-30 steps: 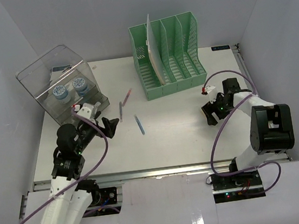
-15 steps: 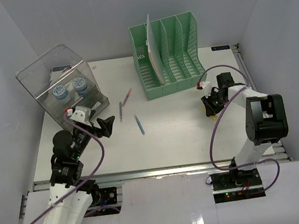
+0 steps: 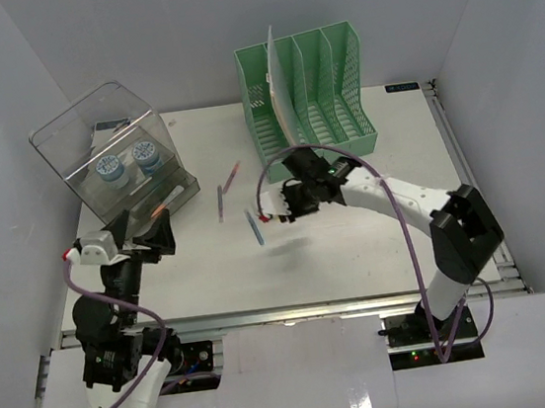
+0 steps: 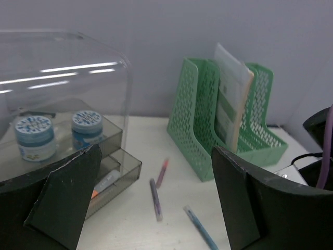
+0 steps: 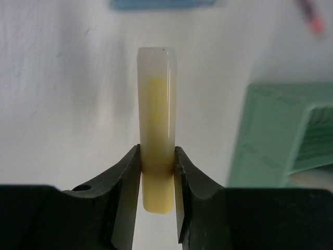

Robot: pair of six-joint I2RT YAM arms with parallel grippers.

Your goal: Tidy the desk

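On the white desk (image 3: 357, 243) lie a purple pen (image 3: 221, 202), a red pen (image 3: 233, 176) and a blue pen (image 3: 254, 226). My right gripper (image 3: 279, 205) hovers just right of the blue pen, shut on a pale yellow marker (image 5: 156, 114) that sticks out forward between the fingers (image 5: 125, 177). In the right wrist view the blue pen (image 5: 161, 3) is just beyond the marker's tip. My left gripper (image 3: 154, 236) stands open and holds nothing, low at the left in front of the clear box (image 3: 112, 154). Ahead of it, the left wrist view shows the purple pen (image 4: 155, 199), red pen (image 4: 162, 172) and blue pen (image 4: 200, 227).
A green file rack (image 3: 305, 100) with a paper folder stands at the back centre. The clear box holds two blue-lidded jars (image 4: 34, 136) on its shelf and a marker (image 4: 106, 182) in its lower drawer. Pale walls enclose the desk on three sides.
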